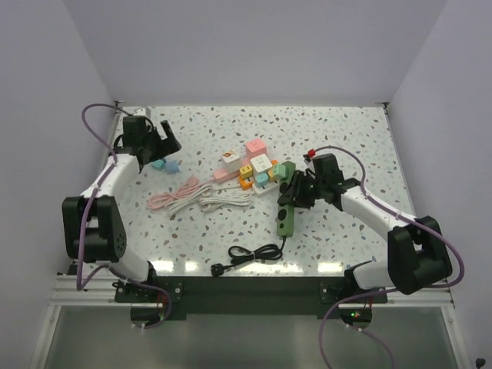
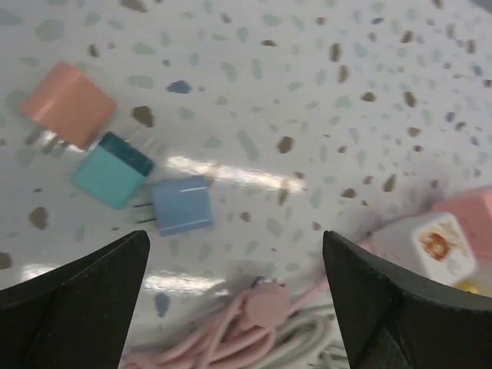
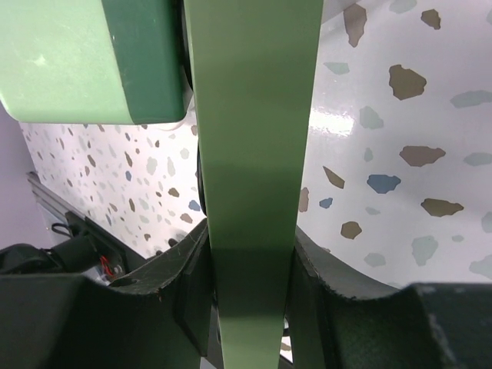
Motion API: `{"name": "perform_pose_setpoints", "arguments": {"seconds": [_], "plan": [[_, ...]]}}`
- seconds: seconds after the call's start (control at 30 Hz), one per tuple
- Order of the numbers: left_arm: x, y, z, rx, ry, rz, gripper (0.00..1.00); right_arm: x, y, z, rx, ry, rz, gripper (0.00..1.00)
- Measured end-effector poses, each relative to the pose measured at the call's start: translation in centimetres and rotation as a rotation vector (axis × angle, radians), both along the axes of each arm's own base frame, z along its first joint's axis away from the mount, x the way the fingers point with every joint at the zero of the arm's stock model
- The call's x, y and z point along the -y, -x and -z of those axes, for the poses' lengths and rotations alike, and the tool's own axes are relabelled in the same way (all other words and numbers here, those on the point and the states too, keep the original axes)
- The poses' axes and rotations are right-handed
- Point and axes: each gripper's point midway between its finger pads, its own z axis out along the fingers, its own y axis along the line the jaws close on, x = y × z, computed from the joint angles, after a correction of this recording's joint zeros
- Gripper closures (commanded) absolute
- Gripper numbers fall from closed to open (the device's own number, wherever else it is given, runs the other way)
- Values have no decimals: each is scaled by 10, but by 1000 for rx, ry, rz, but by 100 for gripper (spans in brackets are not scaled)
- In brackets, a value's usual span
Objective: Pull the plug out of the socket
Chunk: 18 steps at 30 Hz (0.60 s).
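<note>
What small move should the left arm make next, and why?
Probably swing the left gripper, open and empty above the loose blue plug, toward the green power strip. The right gripper clamps that strip, and a green plug seems seated in it, so that plug is likely next.

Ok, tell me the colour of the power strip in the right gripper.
Light green power strip, clearest in the right wrist view.
</note>
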Motion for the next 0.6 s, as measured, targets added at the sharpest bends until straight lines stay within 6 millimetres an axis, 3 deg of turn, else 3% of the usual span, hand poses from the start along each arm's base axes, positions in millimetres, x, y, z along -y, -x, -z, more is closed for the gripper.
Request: {"name": "perform_pose_setpoints", "arguments": {"seconds": [0.07,0.17,0.27,0.37,0.43,0.6], "plan": [[37,5,-33,87,29,83,0,-2,1,1,-1,11,-19,100],[122,20,-81,229,147,283,0,-7,2,2,-2,23,-51,100],[202,49,-103,286,294,486,0,-13,4,2,-3,33,-82,100],[254,67,-95,259,366,614,0,-23,6,2,-3,44,-122,100],[273,73,-81,215,381,652,0,-28,7,2,-3,44,-137,100],[295,79,-50,116,387,679,0,-30,9,1,-4,49,-145,100]]}}
